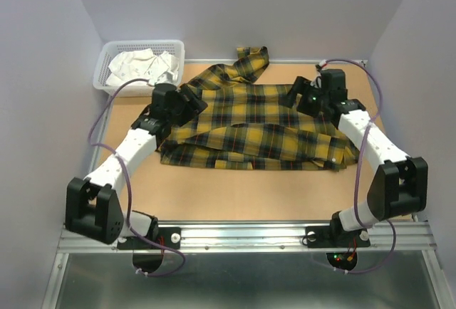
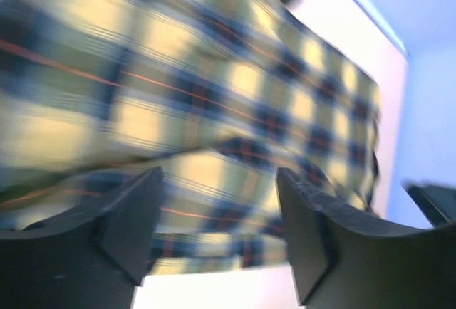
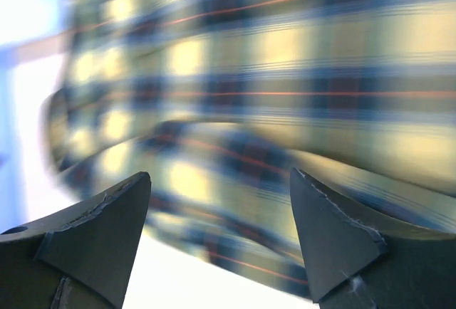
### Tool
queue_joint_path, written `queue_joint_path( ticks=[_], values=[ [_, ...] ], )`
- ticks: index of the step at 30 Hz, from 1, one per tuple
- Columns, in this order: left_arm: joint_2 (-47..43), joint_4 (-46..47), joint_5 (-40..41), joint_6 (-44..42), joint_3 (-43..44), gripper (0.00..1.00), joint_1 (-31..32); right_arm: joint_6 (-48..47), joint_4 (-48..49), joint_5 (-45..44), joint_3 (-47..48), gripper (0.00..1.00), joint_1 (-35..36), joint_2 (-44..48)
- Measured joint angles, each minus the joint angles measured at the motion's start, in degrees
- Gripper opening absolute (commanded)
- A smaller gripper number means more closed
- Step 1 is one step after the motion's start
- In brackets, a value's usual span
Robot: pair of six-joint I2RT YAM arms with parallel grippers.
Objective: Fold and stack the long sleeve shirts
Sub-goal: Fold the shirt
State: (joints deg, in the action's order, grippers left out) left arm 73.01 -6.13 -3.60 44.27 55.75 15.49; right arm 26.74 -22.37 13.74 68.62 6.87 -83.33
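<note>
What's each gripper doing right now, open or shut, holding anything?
Left gripper: open, holding nothing, over the plaid shirt.
Right gripper: open, holding nothing.

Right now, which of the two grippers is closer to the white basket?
The left gripper: it hangs over the left side of the plaid shirt, next to the basket. The right gripper is across the shirt, on the other side.

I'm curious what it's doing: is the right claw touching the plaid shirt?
No. In the right wrist view the right gripper stands open with the shirt blurred behind it; the top view shows its fingertips above the shirt. There is a gap between them.
</note>
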Motion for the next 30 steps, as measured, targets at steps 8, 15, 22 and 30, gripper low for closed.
queue_joint_path(
  ticks=[8, 15, 22, 30],
  values=[
    [13.0, 5.2, -7.1, -0.2, 1.2, 0.44, 7.7, 9.5, 18.8, 9.6, -2.6, 0.84, 13.1, -8.8],
    [17.2, 9.6, -6.1, -2.3, -4.8, 0.31, 6.2, 15.0, 31.9, 12.5, -3.7, 0.83, 20.2, -18.0],
    [20.1, 18.3, -7.0, -0.7, -14.3, 0.29, 0.4, 20.5, 46.9, 14.1, -11.6, 0.83, 20.9, -26.2],
    [19.4, 23.3, -6.7, 1.4, -16.9, 0.31, -1.7, 20.8, 54.4, 13.7, -16.7, 0.83, 19.8, -28.0]
  ],
)
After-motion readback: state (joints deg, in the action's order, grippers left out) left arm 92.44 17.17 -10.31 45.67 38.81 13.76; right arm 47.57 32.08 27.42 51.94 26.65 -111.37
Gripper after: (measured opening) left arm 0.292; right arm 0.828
